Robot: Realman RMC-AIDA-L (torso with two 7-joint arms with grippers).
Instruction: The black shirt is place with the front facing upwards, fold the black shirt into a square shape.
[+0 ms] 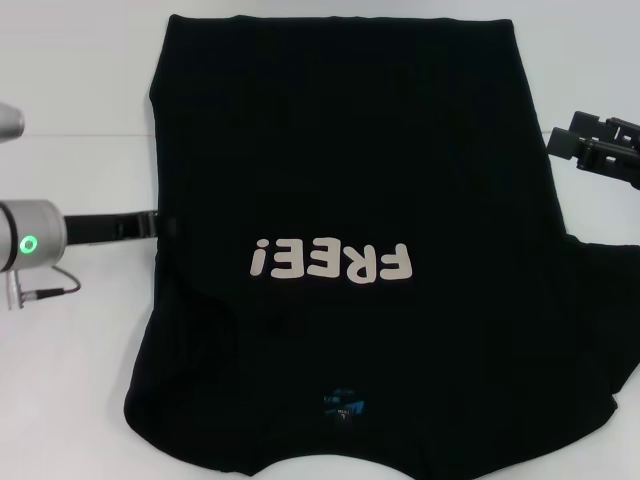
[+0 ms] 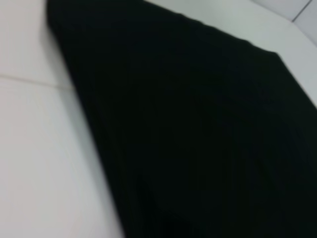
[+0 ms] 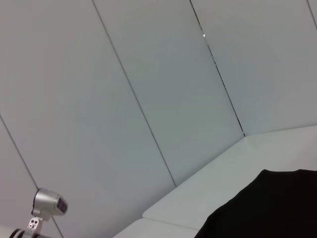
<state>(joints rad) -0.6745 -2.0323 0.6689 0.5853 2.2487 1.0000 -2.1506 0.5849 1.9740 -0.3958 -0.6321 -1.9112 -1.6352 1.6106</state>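
Note:
The black shirt [image 1: 340, 150] lies flat on the white table, front up. Its white letters "FREE!" [image 1: 330, 262] read upside down to me, and the blue neck label [image 1: 345, 408] is at the near edge. The right sleeve [image 1: 600, 300] spreads out to the right; the left side looks folded inward. My left gripper [image 1: 160, 224] is low at the shirt's left edge, level with the letters. My right gripper [image 1: 562, 145] hangs off the shirt's right edge, apart from the cloth. The shirt fills the left wrist view [image 2: 198, 139], and a corner of it shows in the right wrist view [image 3: 267, 208].
The white table [image 1: 70, 150] shows bare on both sides of the shirt and in the left wrist view [image 2: 34, 148]. A black cable [image 1: 50, 285] hangs by my left arm. The right wrist view shows a grey panelled wall [image 3: 148, 89] behind the table.

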